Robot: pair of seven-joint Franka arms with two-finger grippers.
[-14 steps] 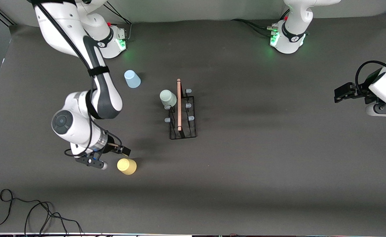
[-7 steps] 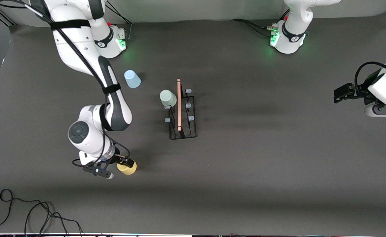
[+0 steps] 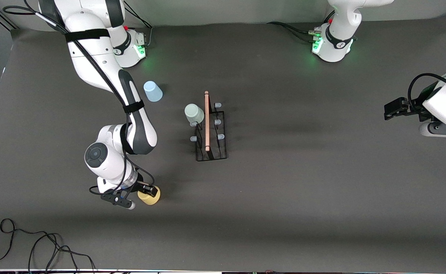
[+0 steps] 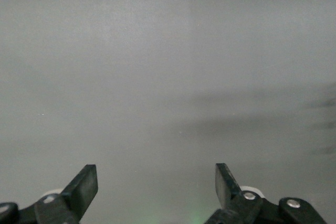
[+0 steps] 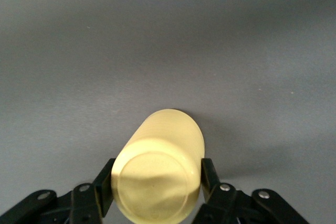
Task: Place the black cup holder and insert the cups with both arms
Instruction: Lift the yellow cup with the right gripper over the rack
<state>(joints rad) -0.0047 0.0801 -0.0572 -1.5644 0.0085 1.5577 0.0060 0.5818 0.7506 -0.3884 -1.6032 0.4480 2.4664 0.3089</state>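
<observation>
We see right gripper clamped on yellow cup, nearer the camera than black cup holder | left gripper waiting, fingers apart

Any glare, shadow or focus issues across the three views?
Front view: even light, green glow at both arm bases, soft shadows beside the black cup holder. Left wrist view: grey table with dark shadow streaks at right, faint green glow at the bottom. Right wrist view: yellow cup near the lens, soft-edged, shadow across its base.
</observation>
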